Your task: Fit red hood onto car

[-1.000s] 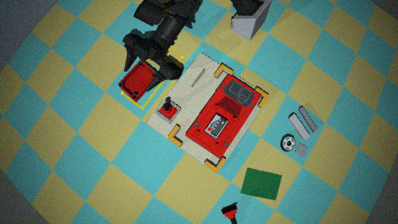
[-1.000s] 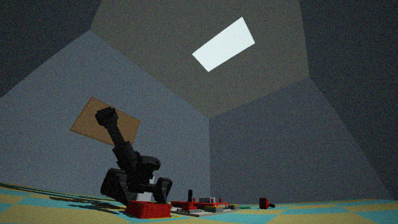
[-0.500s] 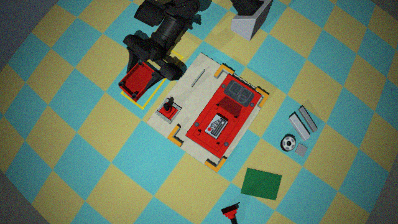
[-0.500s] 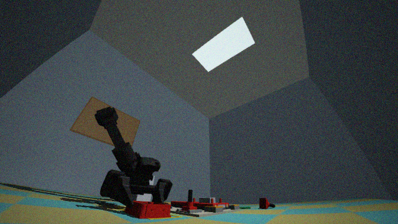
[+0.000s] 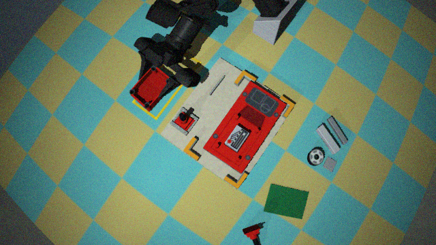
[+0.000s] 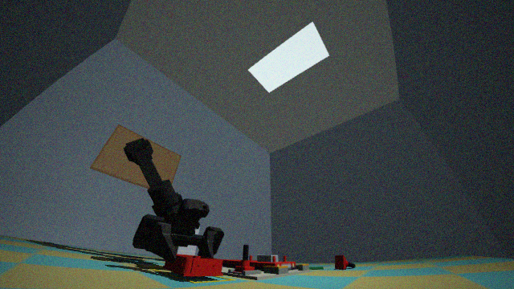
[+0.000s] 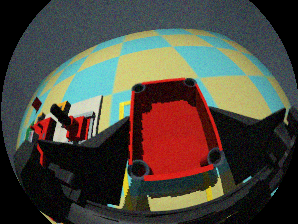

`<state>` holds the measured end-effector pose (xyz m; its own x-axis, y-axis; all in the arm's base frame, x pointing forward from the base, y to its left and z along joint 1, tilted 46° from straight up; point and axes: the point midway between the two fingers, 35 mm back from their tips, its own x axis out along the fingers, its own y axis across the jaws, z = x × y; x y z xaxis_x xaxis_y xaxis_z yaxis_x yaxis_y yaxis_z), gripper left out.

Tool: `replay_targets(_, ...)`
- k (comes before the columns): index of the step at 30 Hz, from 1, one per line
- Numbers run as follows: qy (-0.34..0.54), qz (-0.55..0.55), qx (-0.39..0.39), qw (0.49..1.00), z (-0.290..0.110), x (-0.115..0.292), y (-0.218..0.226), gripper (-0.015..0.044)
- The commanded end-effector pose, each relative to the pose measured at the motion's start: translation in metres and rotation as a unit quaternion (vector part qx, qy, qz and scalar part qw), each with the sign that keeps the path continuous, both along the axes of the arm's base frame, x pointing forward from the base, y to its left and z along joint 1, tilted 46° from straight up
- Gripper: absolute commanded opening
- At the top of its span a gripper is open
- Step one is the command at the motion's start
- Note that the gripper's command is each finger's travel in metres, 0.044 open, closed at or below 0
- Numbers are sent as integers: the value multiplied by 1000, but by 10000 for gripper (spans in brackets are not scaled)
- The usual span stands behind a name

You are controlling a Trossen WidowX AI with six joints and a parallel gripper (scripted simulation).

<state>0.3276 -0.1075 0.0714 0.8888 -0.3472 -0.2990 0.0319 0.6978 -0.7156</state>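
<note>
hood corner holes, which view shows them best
The wrist view: the hood fills the middle, with all four corner holes visible between the jaws of the gripper. The top view shows the hood smaller, one corner under the arm. The exterior view shows only its side, no holes.

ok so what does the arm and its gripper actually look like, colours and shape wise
The arm is matt black to dark charcoal throughout, built from chunky, blocky links with faceted edges and a round, barrel-like section along it. The gripper matches it, with a wide body and two thick, tapering dark fingers. No cables, labels or markings are visible on it.
</note>
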Motion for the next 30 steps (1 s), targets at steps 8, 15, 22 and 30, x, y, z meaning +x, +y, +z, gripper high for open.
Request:
replay_targets(8, -9, 0, 1, 1000, 27, 2, 23, 0)
replay_targets(15, -9, 0, 2, 1000, 41, -1, 37, 0)
replay_targets(22, -10, 0, 2, 1000, 47, -4, 44, 0)
replay_targets(30, -14, -3, 12, 1000, 45, -4, 44, 0)
